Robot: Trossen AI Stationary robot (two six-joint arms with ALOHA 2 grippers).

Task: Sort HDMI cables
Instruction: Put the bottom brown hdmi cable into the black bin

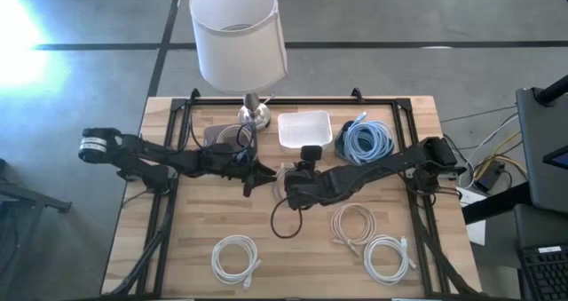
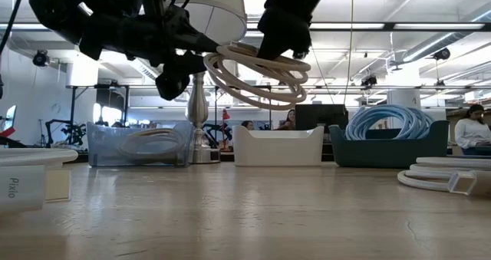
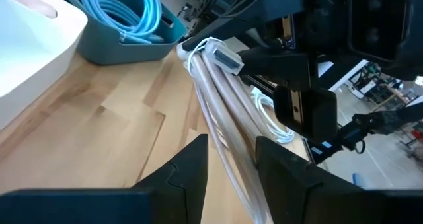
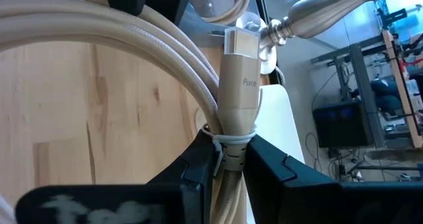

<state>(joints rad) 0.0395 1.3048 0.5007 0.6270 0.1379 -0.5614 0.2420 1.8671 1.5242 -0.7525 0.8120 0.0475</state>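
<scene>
A beige cable coil (image 2: 257, 76) is held clear above the table (image 1: 186, 225) near its middle, clamped by the right gripper (image 4: 228, 159) at the plug and straddled by the left gripper's (image 3: 231, 151) fingers, contact undeterminable.

Lamp (image 1: 238, 35) behind bins; front tabletop (image 1: 293, 257) holds cable coils

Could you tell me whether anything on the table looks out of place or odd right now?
One thing: a table lamp stands at the table's far edge, beside the clear bin, unrelated to cable sorting. Otherwise, the beige coil hangs in mid-air between the left gripper and right gripper.
</scene>
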